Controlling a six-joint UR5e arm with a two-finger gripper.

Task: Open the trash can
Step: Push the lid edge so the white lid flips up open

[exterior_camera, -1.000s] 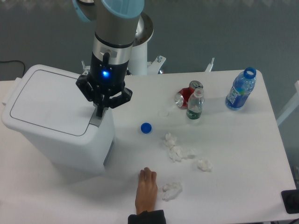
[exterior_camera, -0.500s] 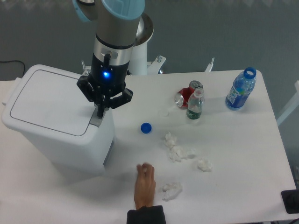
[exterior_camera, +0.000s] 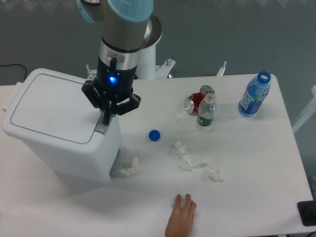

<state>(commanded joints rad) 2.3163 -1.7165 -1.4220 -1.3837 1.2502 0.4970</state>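
The trash can (exterior_camera: pixel 54 126) is a large white boxy bin at the left of the table, its lid down. Its grey push-button (exterior_camera: pixel 100 129) sits on the right-hand rim. My gripper (exterior_camera: pixel 105 118) hangs tilted over that button, fingers together, tips at or just above the button. Contact cannot be told from this view.
On the white table (exterior_camera: pixel 247 163): a blue cap (exterior_camera: pixel 154 135), a red can (exterior_camera: pixel 197 100), a small clear bottle (exterior_camera: pixel 205 112), a blue bottle (exterior_camera: pixel 255 95), several crumpled tissues (exterior_camera: pixel 186 160), one tissue (exterior_camera: pixel 130 168) beside the bin. A person's hand (exterior_camera: pixel 180 222) rests at the front edge.
The person's hand moved right along the front edge. One tissue went from the front middle to beside the bin's base. My gripper has hardly moved.
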